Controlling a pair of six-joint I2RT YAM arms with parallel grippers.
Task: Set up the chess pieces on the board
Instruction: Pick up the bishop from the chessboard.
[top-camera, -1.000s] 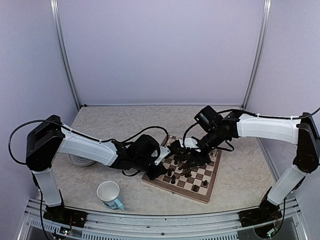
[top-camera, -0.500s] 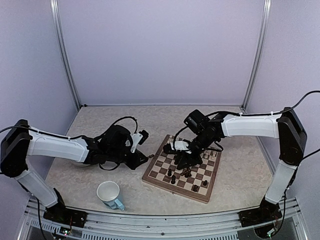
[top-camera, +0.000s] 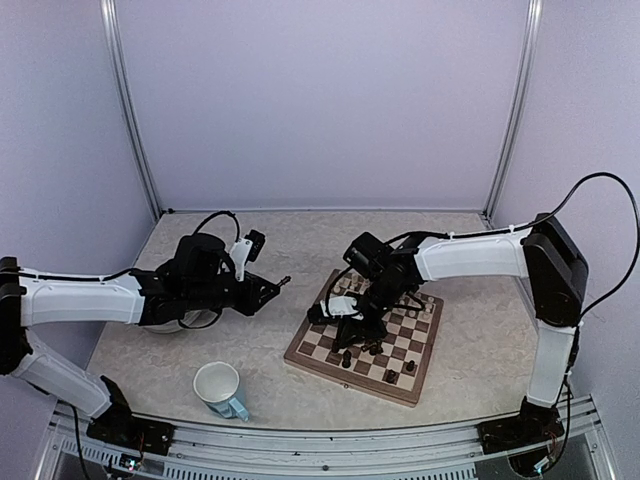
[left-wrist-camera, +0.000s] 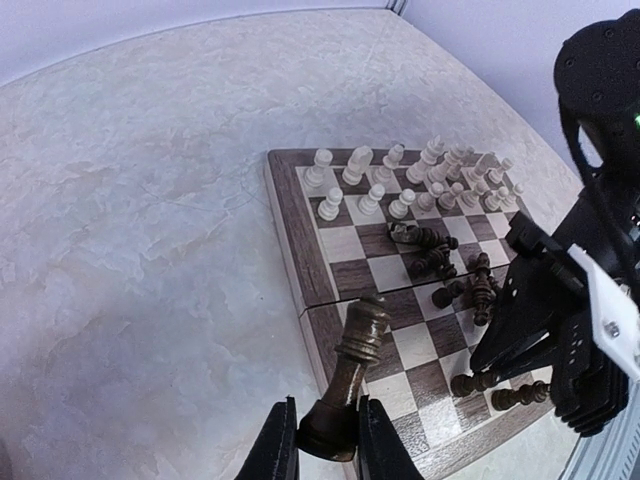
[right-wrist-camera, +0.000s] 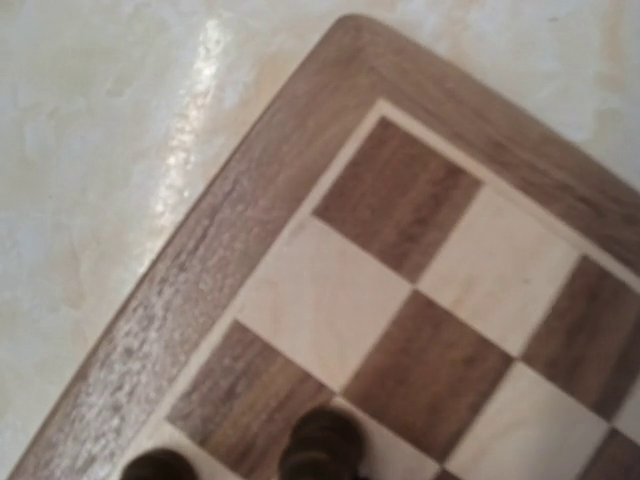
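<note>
The board (top-camera: 352, 378) lies right of centre. Cream chess pieces (left-wrist-camera: 400, 180) stand in rows along its far edge, and dark chess pieces (left-wrist-camera: 455, 275) lie jumbled mid-board. My left gripper (left-wrist-camera: 325, 425) is shut on the base of a tall dark piece (left-wrist-camera: 352, 375), which tilts forward above the table just left of the board (left-wrist-camera: 290, 215). In the top view the left gripper (top-camera: 270, 288) hangs left of the board. My right gripper (top-camera: 328, 312) is low over the board's near-left squares. Its fingers are hidden in the right wrist view, where a dark piece top (right-wrist-camera: 320, 447) shows at the bottom edge.
A white mug (top-camera: 218, 388) with a blue handle stands near the front edge, left of the board. A grey plate (top-camera: 158, 324) lies under my left arm. Cables loop above both wrists. The right gripper body (left-wrist-camera: 590, 330) fills the right of the left wrist view.
My left gripper has drawn back leftward off the board, still holding the dark piece. My right gripper has moved left across the board toward its near-left corner.
</note>
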